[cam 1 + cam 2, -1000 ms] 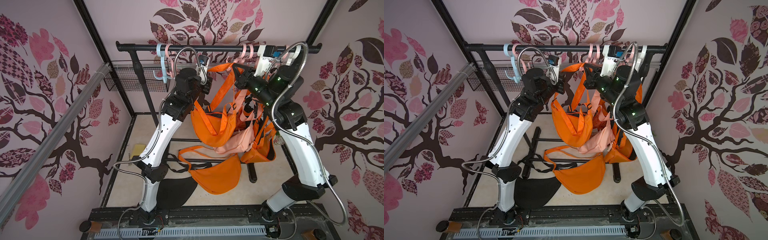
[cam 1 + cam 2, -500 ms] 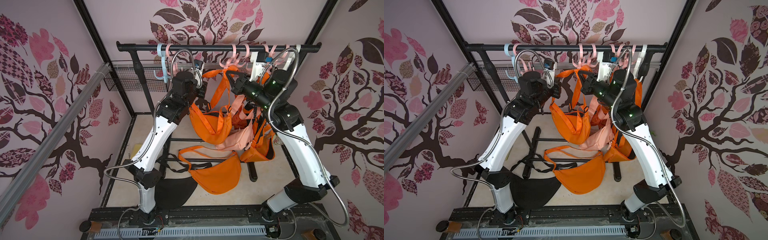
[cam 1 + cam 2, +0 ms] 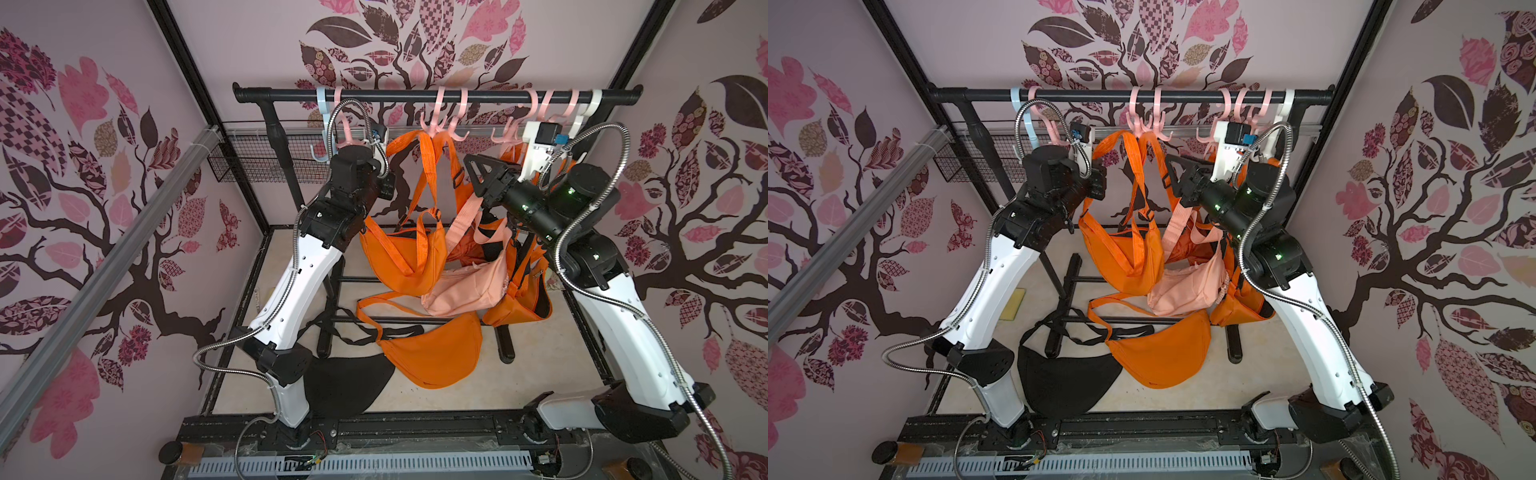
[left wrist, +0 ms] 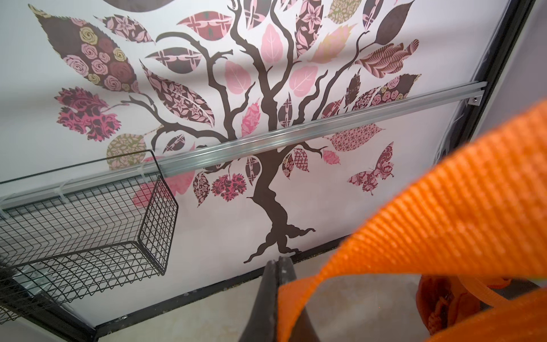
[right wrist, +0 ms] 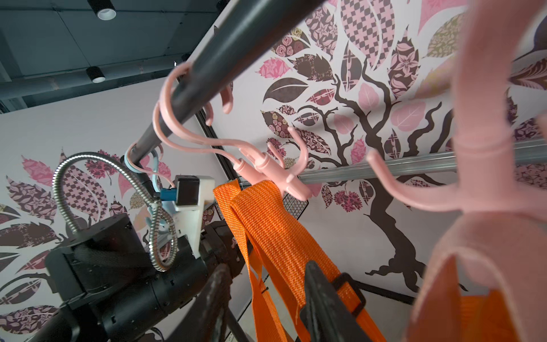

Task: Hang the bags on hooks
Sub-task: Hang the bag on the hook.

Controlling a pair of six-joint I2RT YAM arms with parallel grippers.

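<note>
Under the rail (image 3: 415, 96) the orange bag (image 3: 399, 253) is seen hung clear of the floor, beside a peach bag (image 3: 469, 282). Its strap (image 5: 266, 213) is looped over a middle pink hook (image 5: 266, 164). The right gripper (image 5: 266, 266), clamped a second ago, has been parted. The strap lies loose just beyond its jaws, so the weight is judged passed to the hook. The left gripper (image 4: 278, 265) is kept clenched with the strap against it; whether it is pinched cannot be told. The hang is judged nearly done, with the left arm's retreat still to come.
</note>
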